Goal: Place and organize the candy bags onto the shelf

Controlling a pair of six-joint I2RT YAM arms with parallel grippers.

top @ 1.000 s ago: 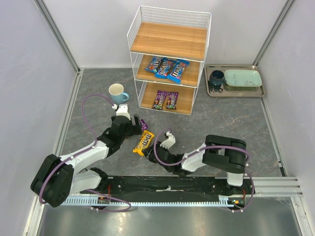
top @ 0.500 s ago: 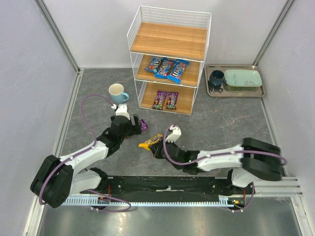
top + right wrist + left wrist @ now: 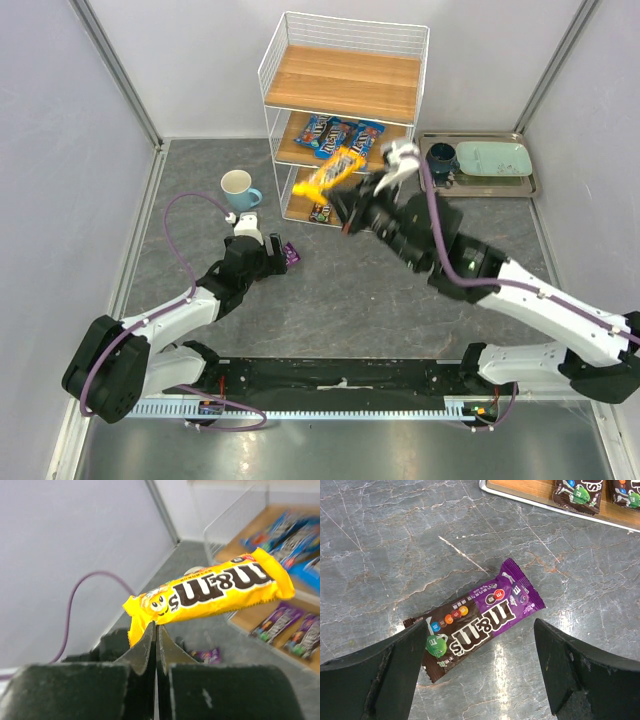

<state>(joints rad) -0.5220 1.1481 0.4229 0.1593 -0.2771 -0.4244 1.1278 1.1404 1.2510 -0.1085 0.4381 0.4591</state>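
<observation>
Just short of the shelf (image 3: 345,85), close to its left foot: left hand (image 3: 272,254) low over the grey marbled counter (image 3: 400,300), released, fingers spread wide to either side of a purple candy bag (image 3: 479,618) and touching neither end of it. Lying flat and printed side up, that bag, set slantwise on the counter just in front of the shelf's left foot. Farther on and lifted clear of the counter, just in front of the shelf: right hand (image 3: 156,630) clenched, fingers pressed together on one end of a yellow candy bag (image 3: 215,592). Held out roughly level before the shelf's middle and bottom boards, touching neither. On the bottom board, two purple bags (image 3: 280,624) side by side, largely hidden from above by the raised arm. On the middle board, three blue candy bags (image 3: 340,135) in a row, near edges partly covered by the yellow one in the overhead view. Nothing but bare wood showing on the top board. Left of the shelf, a white and blue cup (image 3: 238,186) upright on the counter. Right of the shelf, a metal tray (image 3: 478,185) bearing a dark cup (image 3: 441,158) and a pale green plate (image 3: 493,158).
</observation>
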